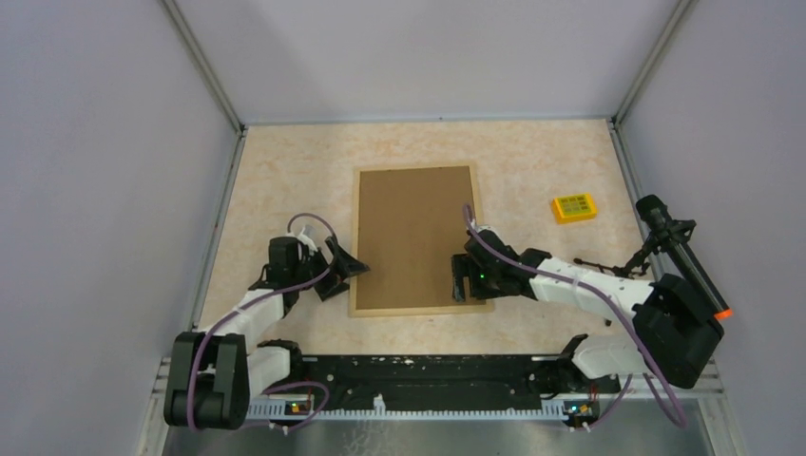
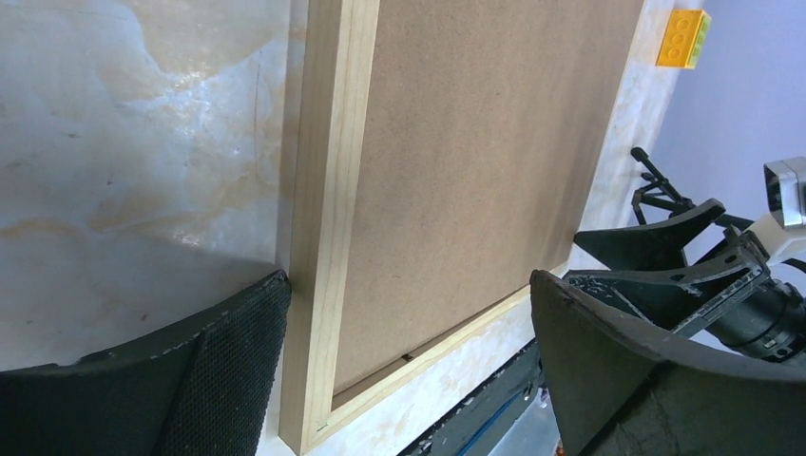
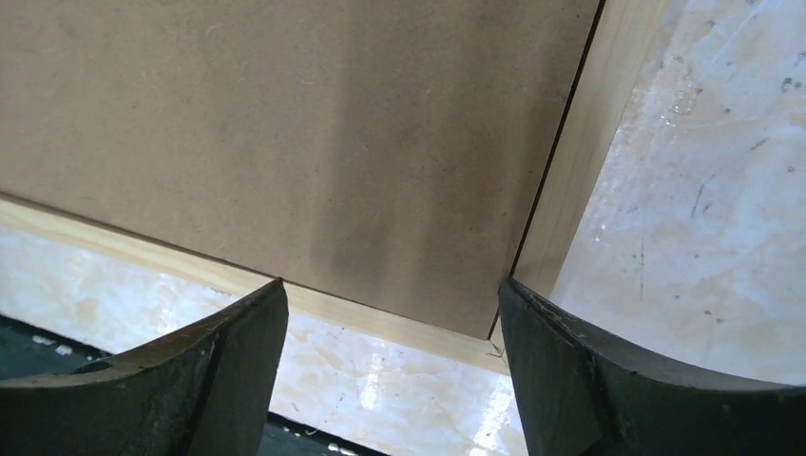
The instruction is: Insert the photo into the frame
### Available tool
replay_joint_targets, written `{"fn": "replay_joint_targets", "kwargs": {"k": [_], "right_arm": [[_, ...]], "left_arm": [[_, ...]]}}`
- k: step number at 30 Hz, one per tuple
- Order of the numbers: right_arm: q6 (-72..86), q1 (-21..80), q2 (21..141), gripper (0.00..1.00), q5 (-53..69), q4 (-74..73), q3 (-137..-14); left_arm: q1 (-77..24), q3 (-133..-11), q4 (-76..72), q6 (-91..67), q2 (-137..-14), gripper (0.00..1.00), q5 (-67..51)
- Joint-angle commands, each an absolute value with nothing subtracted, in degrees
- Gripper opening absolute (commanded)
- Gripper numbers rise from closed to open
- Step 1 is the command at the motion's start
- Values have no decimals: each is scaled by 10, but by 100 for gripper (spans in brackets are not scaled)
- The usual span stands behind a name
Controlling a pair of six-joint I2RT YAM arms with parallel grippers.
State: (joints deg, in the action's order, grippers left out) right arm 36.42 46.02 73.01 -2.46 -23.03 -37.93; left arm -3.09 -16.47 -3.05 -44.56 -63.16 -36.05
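Note:
The frame (image 1: pixel 355 237) lies flat in the middle of the table, its light wood rim around a brown backing board (image 1: pixel 413 237) that faces up. The photo is hidden or out of view. My left gripper (image 1: pixel 344 274) is open and empty at the frame's near left corner; in the left wrist view (image 2: pixel 407 280) its jaws straddle the left rim (image 2: pixel 328 190) and the board (image 2: pixel 475 171). My right gripper (image 1: pixel 461 280) is open and empty over the near right corner; in the right wrist view (image 3: pixel 392 285) the rim (image 3: pixel 570 190) and board (image 3: pixel 285 123) lie between the jaws.
A yellow toy brick (image 1: pixel 575 207) lies to the right of the frame and shows in the left wrist view (image 2: pixel 684 38). A black tool with an orange tip (image 1: pixel 680 252) stands at the right edge. A black rail (image 1: pixel 418 375) runs along the near edge. Grey walls enclose the table.

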Motion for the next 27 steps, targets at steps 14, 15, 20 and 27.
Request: {"fn": "replay_joint_targets", "kwargs": {"k": [14, 15, 20, 27], "right_arm": [[355, 408, 672, 80, 149, -215, -432], [365, 416, 675, 78, 168, -184, -421], [357, 457, 715, 70, 132, -166, -407], [362, 469, 796, 67, 104, -89, -360]], "left_arm": [[-49, -213, 139, -412, -595, 99, -297], [-49, -207, 130, -416, -603, 99, -312], [-53, -210, 142, -403, -637, 99, -302], [-59, -203, 120, -408, -674, 99, -301]]}}
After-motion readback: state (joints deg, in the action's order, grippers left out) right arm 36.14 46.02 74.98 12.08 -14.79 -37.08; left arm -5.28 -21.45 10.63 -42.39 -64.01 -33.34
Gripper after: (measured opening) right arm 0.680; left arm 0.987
